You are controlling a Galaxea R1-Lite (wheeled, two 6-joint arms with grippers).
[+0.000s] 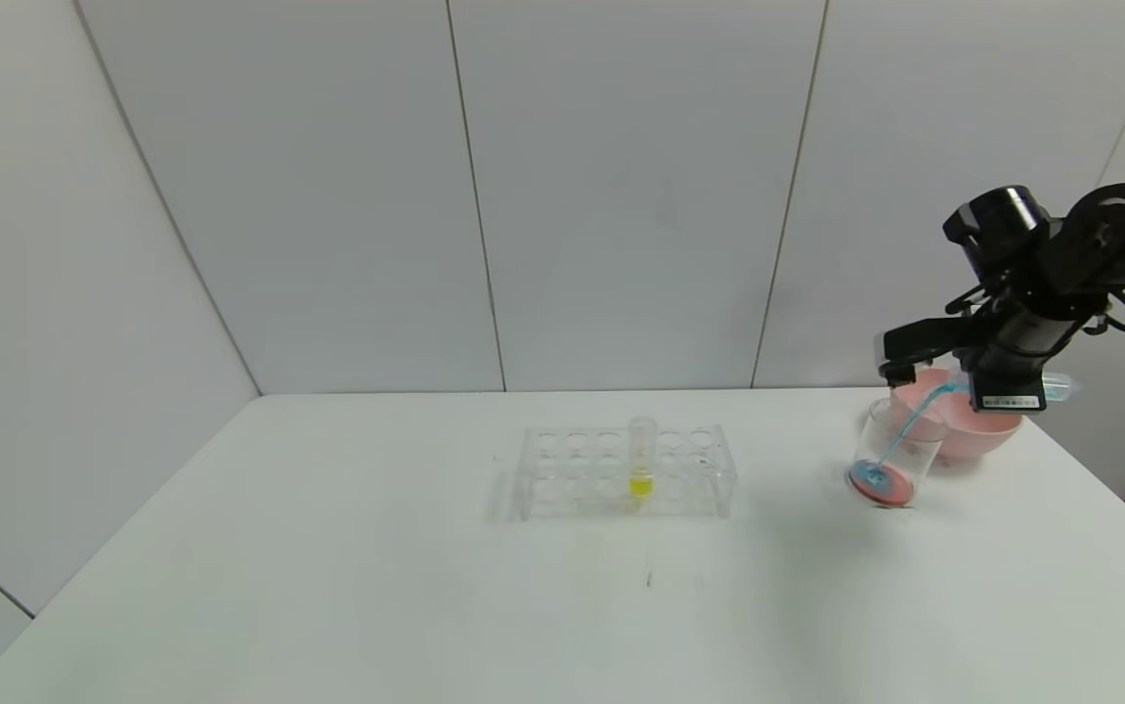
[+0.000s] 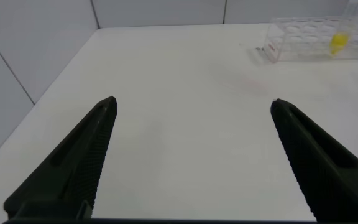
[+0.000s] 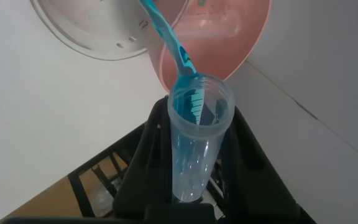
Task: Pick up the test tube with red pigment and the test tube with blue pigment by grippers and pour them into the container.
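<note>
Hovering low over the near left of the table (image 2: 185, 155): left gripper (image 2: 191, 155), jaws spread wide with nothing between them, idling well away from the work.

Standing mid-table: clear tube rack (image 1: 621, 469), carrying a single tube with yellow liquid (image 1: 641, 460); no red tube showing in it, but an emptied tube lying in the pink bowl.

Sitting further right, near the table's far right corner: the container (image 1: 889, 455), upright, just in front of a pink bowl (image 1: 963, 425). Already holding a reddish layer at its bottom, with blue landing on top of it, so probably the red pour done and the blue one under way.

Reaching in above from the right: right gripper (image 1: 1007, 386), jaws clamping the test tube with blue pigment (image 3: 194, 143) around its body. Tube lying tipped close to level, mouth pointing toward the container, a thin blue stream (image 1: 909, 425) arcing down from the lip into the beaker.

Risks from here, judging by this pose:
- Stream travelling a long slanted path to a narrow mouth; any change in tilt likely shifting the landing point onto the rim, the table, or the bowl behind.
- Flow thinning toward the end, possibly dribbling back along the tube's outside and onto the jaws.
- Lowering the arm carelessly possibly knocking the light beaker over.
- Smooth plastic tube possibly rotating or slipping in the grip while tilted.
</note>
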